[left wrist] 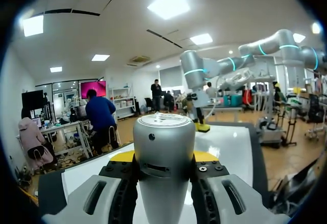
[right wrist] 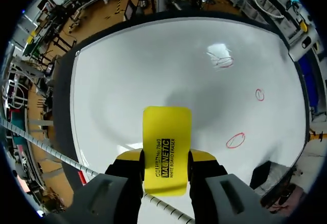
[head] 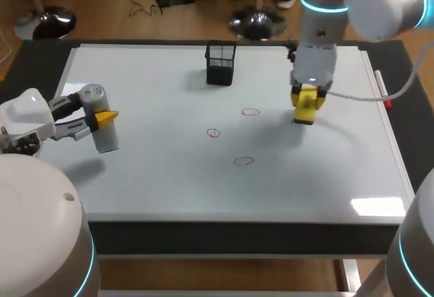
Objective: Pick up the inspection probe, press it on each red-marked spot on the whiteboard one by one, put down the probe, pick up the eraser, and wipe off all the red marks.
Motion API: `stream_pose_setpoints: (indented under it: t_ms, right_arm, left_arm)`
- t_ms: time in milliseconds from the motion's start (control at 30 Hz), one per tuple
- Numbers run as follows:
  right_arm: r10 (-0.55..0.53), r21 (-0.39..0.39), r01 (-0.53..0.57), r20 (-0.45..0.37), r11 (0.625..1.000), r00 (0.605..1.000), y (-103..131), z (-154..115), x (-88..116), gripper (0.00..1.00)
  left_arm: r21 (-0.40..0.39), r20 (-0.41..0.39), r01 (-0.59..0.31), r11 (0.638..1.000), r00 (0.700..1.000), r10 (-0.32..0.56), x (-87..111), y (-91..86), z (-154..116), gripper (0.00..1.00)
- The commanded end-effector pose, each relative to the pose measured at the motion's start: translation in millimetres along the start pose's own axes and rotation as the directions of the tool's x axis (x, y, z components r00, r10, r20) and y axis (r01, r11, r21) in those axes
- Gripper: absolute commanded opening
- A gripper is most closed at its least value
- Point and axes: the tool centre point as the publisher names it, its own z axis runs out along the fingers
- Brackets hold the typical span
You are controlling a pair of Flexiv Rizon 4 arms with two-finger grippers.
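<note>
Over whiteboard point(head: 169, 188) right half, right end effector point(head: 305, 106) clamps yellow eraser point(head: 303, 116) beside three unwiped red marks point(head: 250, 112). Left end effector point(head: 102, 117) grips probe point(head: 106, 137) near left edge. Wiping step seems in hand; next, lower eraser flat onto nearest mark.

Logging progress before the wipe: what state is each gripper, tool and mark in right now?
Left gripper: shut on the probe.
Probe: gripped, lifted off the whiteboard.
Right gripper: shut on the eraser.
Eraser: gripped, not on any mark.
Red marks: all three unwiped.
Mesh holder: upright.
</note>
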Motion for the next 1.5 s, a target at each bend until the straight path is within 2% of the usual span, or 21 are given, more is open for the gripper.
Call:
stream_pose_setpoints:
  t_ms: [33, 500, 633, 867, 1233, 1500]
  right_arm:
    - [-0.047, 0.03, 0.048, -0.02, 0.998, 0.999, 23, 1, -27, 0.0]
    - [-0.248, 0.013, 0.248, 0.012, 0.969, 0.969, 84, 16, -128, 0.0]
    - [-0.29, -0.004, 0.29, 0.01, 0.957, 0.957, 91, 24, -153, 0.0]
    - [-0.365, 0.023, 0.365, 0.006, 0.931, 0.931, 98, 29, -192, 0.0]
    - [-0.429, 0.026, 0.429, 0.001, 0.903, 0.903, 100, 38, -234, 0.0]
    - [-0.456, 0.036, 0.455, 0.02, 0.89, 0.89, 92, 46, -239, 0.0]
  left_arm:
    - [0.002, 0.001, -0.001, 1.0, 1.0, 0.001, 0.0, -0.2, 0, 0.0]
    - [0.002, 0.001, -0.001, 1.0, 1.0, 0.001, 0.0, -0.2, 0, 0.0]
    - [0.002, 0.001, -0.001, 1.0, 1.0, 0.001, 0.0, -0.2, 0, 0.0]
    - [0.002, 0.001, -0.001, 1.0, 1.0, 0.001, 0.0, -0.2, 0, 0.0]
    - [0.002, 0.001, -0.001, 1.0, 1.0, 0.001, 0.0, -0.2, 0, 0.0]
    - [0.002, 0.001, -0.001, 1.0, 1.0, 0.001, 0.0, -0.2, 0, 0.0]
